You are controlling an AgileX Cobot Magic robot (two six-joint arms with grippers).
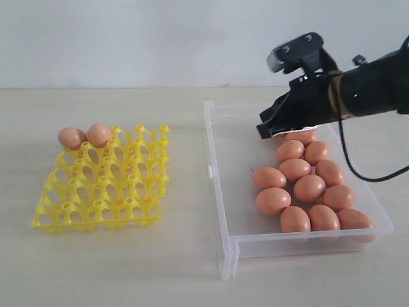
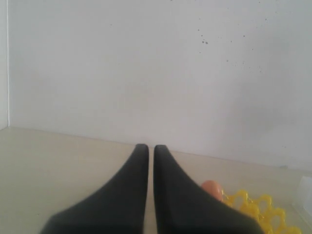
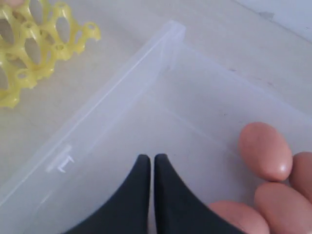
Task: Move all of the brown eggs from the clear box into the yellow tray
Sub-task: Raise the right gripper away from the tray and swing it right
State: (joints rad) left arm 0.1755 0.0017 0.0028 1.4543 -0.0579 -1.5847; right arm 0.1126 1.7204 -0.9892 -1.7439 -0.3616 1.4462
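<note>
Several brown eggs [image 1: 309, 188] lie clustered in the right half of the clear box [image 1: 220, 185]. Two more brown eggs [image 1: 86, 136] sit in the far left cups of the yellow tray [image 1: 102, 185]. My right gripper [image 1: 263, 128] hangs over the box's far part, just above the rearmost eggs, shut and empty. In the right wrist view its gripper [image 3: 148, 158] points at bare box floor [image 3: 146, 112], with eggs [image 3: 265, 150] to one side. My left gripper [image 2: 147, 147] is shut and empty, with one egg [image 2: 213, 188] and the tray [image 2: 261, 212] beside it. The left arm is outside the exterior view.
The box and tray stand side by side on a pale tabletop [image 1: 179, 268], a strip of bare table between them. A white wall [image 1: 128, 38] runs behind. A black cable [image 1: 358, 166] hangs from my right arm over the box's right side.
</note>
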